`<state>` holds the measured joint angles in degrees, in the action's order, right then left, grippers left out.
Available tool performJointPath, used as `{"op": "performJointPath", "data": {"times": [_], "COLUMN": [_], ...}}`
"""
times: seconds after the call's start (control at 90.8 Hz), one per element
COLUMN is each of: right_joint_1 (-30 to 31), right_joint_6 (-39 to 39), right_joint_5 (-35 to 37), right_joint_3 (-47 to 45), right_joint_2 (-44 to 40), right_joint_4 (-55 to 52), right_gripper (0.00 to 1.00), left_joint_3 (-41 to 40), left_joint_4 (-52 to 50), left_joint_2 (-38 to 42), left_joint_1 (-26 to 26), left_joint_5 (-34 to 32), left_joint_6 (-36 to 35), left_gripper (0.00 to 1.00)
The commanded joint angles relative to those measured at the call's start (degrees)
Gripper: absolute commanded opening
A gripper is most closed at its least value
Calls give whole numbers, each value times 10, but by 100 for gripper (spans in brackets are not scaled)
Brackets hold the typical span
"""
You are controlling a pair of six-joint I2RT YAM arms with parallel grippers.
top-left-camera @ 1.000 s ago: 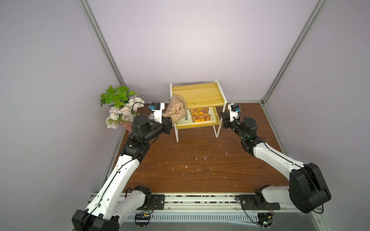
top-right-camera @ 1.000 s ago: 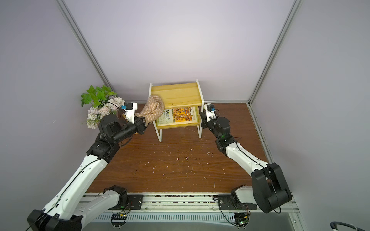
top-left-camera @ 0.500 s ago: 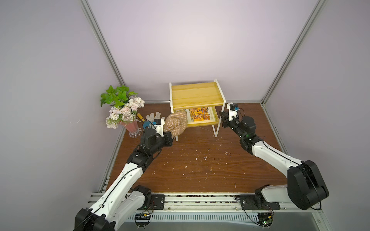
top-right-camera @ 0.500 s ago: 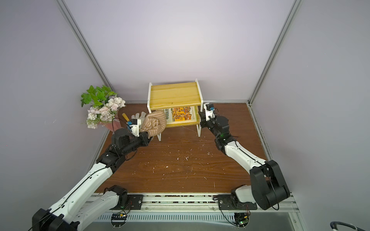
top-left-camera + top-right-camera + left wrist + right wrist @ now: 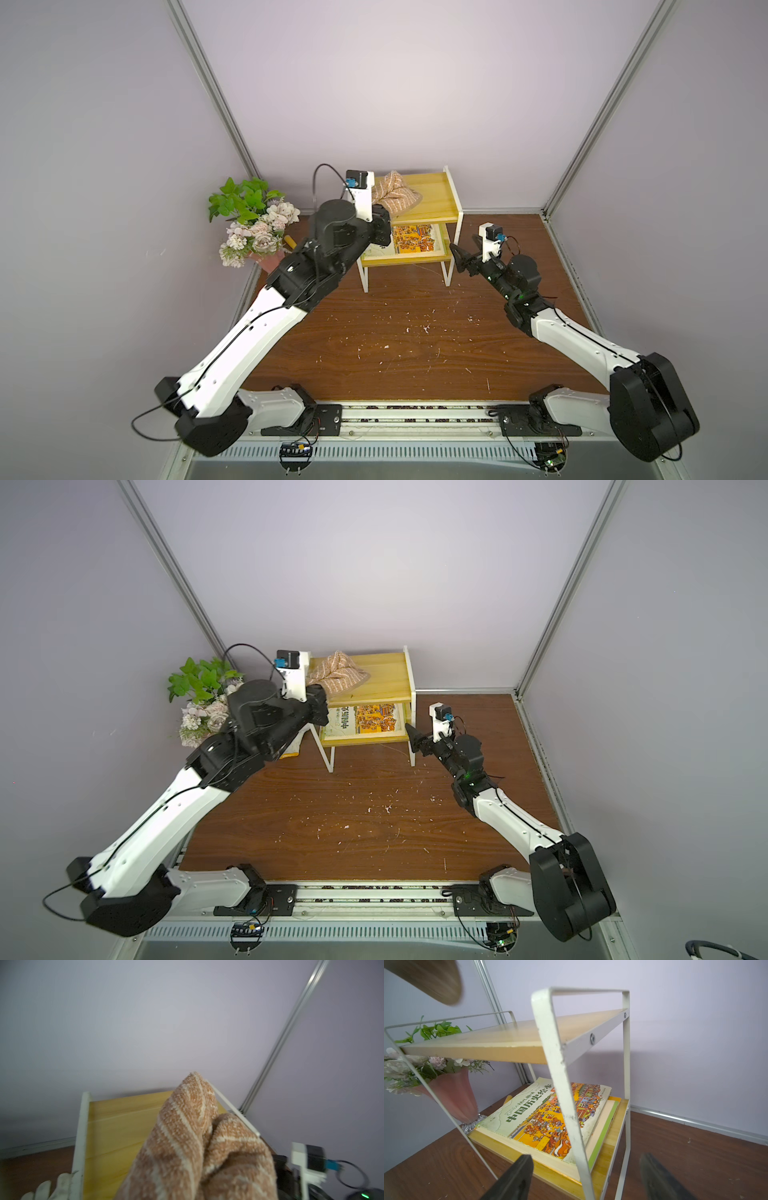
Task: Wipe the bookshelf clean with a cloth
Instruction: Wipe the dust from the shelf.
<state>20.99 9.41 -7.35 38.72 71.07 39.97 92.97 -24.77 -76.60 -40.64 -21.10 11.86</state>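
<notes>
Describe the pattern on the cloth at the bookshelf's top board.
Tan-brown weave with thin pale stripes, clearest on the cloth in the left wrist view.

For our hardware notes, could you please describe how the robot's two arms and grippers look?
The left arm and right arm have white links and bulky black joints. The left gripper and right gripper are black, each topped by a white camera mount with a blue plug and thin black cable.

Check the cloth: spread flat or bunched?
Bunched. The cloth rises in humped folds over the bookshelf's top board, not flat.
</notes>
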Motion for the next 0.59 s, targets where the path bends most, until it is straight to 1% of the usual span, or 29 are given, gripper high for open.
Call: {"op": "performJointPath", "data": {"times": [0.0, 0.099, 0.143, 0.242, 0.33, 0.407, 0.484, 0.55, 0.583], "right_joint_1": [1, 1, 1, 1, 1, 1, 1, 1, 1], "right_joint_6": [-7, -13, -12, -12, -11, -19, -11, -3, 1], "right_joint_5": [42, 65, 72, 84, 79, 47, 30, 19, 17], "right_joint_3": [-11, -14, -13, -12, 0, 20, 43, 52, 49], "right_joint_2": [-25, -33, -35, -31, -13, 17, 41, 50, 50], "right_joint_4": [3, -6, -8, 3, 17, 24, 21, 19, 25], "right_gripper": [90, 98, 99, 99, 99, 99, 98, 98, 98], "left_joint_3": [40, 49, 46, 50, 74, 118, 149, 130, 110], "left_joint_4": [-139, -178, -185, -188, -190, -194, -205, -205, -205], "left_joint_2": [-42, -53, -55, -76, -121, -167, -188, -169, -146], "left_joint_1": [-14, -15, -15, -14, -12, 4, -1, -20, -30], "left_joint_5": [-192, -257, -279, -278, -301, -281, -260, -248, -239], "left_joint_6": [-18, 4, 12, 6, -13, -33, -27, -7, 8], "left_gripper": [1, 1, 0, 1, 1, 0, 0, 0, 0]}}
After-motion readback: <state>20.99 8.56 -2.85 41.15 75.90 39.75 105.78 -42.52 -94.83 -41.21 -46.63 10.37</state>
